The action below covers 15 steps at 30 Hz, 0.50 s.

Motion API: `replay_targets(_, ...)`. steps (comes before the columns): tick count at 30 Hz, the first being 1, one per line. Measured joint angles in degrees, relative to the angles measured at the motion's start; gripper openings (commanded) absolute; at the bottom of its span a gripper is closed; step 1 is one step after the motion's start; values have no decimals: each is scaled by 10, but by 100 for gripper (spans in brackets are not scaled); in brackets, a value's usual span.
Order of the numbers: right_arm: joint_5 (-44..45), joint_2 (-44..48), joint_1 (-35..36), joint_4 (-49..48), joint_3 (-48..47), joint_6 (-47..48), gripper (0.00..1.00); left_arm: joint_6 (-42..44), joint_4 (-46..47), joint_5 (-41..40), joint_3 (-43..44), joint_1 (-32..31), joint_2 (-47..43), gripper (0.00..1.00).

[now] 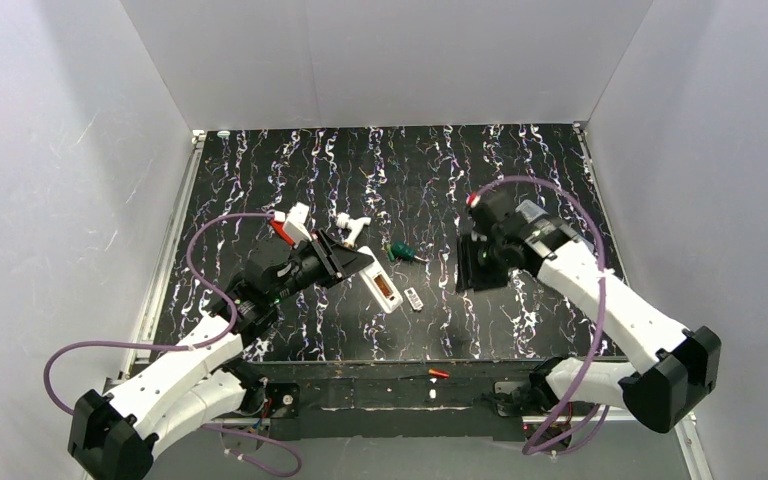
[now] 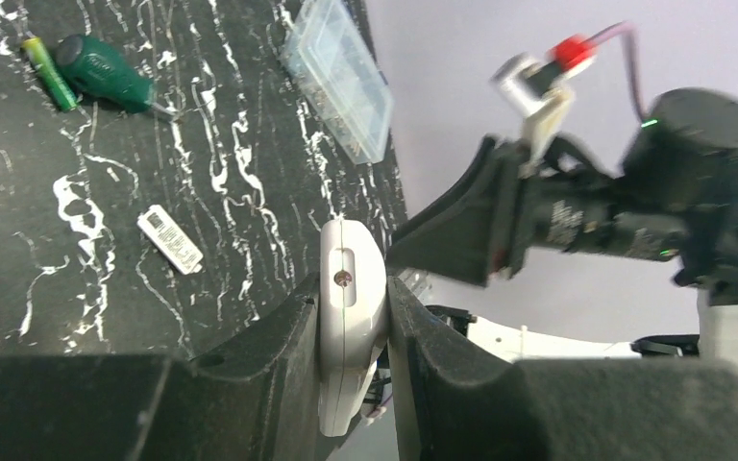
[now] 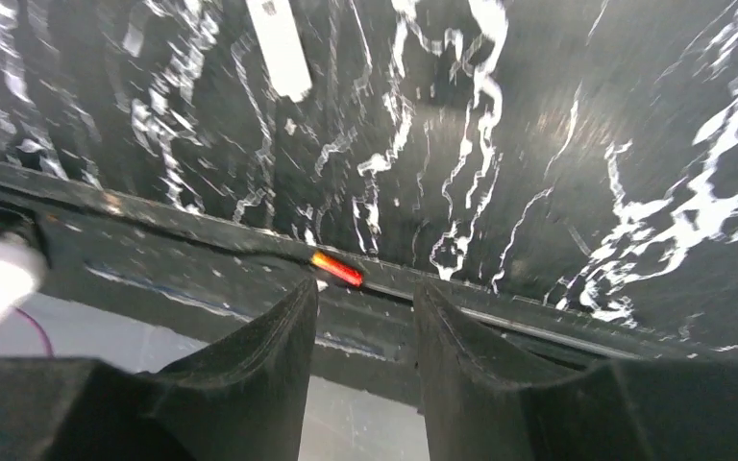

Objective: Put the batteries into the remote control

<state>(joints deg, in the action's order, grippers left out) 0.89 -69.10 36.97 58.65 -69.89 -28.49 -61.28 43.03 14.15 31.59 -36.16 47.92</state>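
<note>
Two grippers: left gripper (image 2: 353,293) clamped across the remote control (image 1: 384,283), long axis slanting far-left to near-right, bay upward, orange showing inside; right gripper (image 3: 365,293) parted, holding nothing. One cover plate (image 2: 170,239) on the table (image 1: 520,180), print illegible. One battery (image 3: 336,270) along the table's near ledge.

The remote control (image 2: 351,331), pinched in the left claw (image 2: 354,288), was smooth white plastic with a faint sheen and one small metal screw (image 2: 343,279). The claw's fingers (image 2: 269,370) looked matt black and slightly grainy. Beyond that claw the table (image 2: 231,144) was black veined with white, mildly glossy; the box (image 2: 341,77) was clear plastic, the screwdriver (image 2: 106,72) handle shiny green. Just ahead of the right claw (image 3: 365,288), a battery (image 3: 336,269) gleamed red-orange.
</note>
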Motion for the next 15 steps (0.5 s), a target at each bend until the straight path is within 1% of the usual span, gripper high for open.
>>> replay_targets(2,-23,7,10,-17,83,-14,49,8,-13,-1,0,0,0,0)
replay_targets(3,-31,10,15,-19,109,-18,49,10,-19,-1,0,0,0,0)
replay_targets(6,-64,42,63,-36,188,-29,49,12,-23,0,0,0,5,0)
replay_targets(10,-96,67,154,-79,209,-35,49,12,-18,0,0,0,13,0)
replay_targets(15,-90,24,211,-123,213,-55,51,10,-14,0,0,0,16,0)
